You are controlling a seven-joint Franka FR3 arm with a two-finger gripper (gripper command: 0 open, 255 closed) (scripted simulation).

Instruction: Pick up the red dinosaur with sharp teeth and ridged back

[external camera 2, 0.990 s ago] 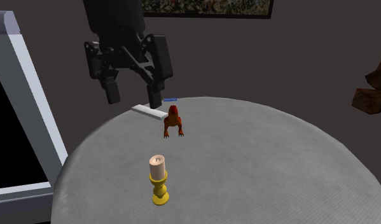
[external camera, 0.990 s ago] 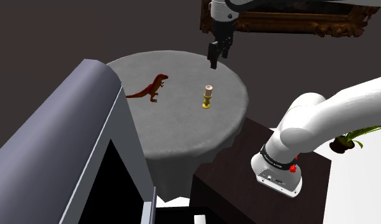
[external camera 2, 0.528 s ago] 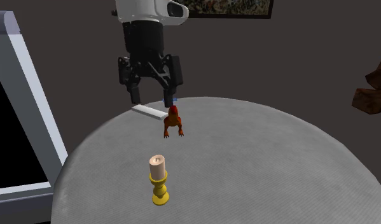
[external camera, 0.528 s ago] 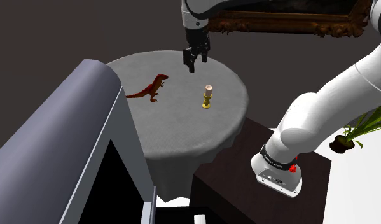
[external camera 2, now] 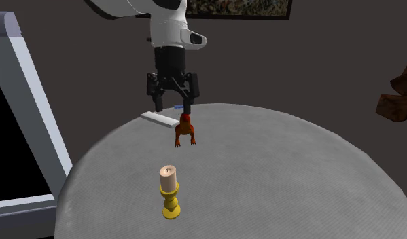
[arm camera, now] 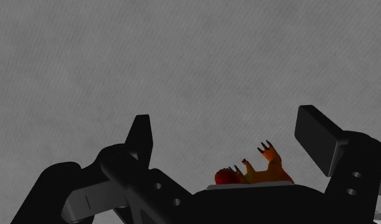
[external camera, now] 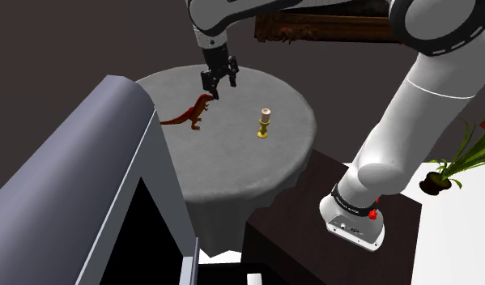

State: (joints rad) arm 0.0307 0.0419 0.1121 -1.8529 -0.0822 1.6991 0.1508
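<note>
The red dinosaur (external camera: 190, 112) stands on the round grey table (external camera: 232, 162), tail toward the shoulder view's left. In the second exterior view the dinosaur (external camera 2: 185, 130) faces the camera. My black gripper (external camera: 214, 87) hangs open just above and behind its head, fingers pointing down. In the second exterior view the gripper (external camera 2: 172, 110) hovers over the toy's back with nothing held. The wrist view shows the open gripper (arm camera: 230, 137) above the table, with the dinosaur's head and claws (arm camera: 252, 173) peeking out close to the palm.
A yellow candlestick with a pale candle (external camera: 265, 123) stands near the table's middle, also seen near the front (external camera 2: 170, 192). A flat white strip (external camera 2: 158, 119) and a small blue item (external camera 2: 181, 106) lie behind the dinosaur. A large grey appliance (external camera: 78, 194) looms beside the table.
The arm has swung toward the shoulder view's left and come down, bringing the open gripper from above the candlestick side to just over the dinosaur. The dinosaur and candlestick have not moved.
</note>
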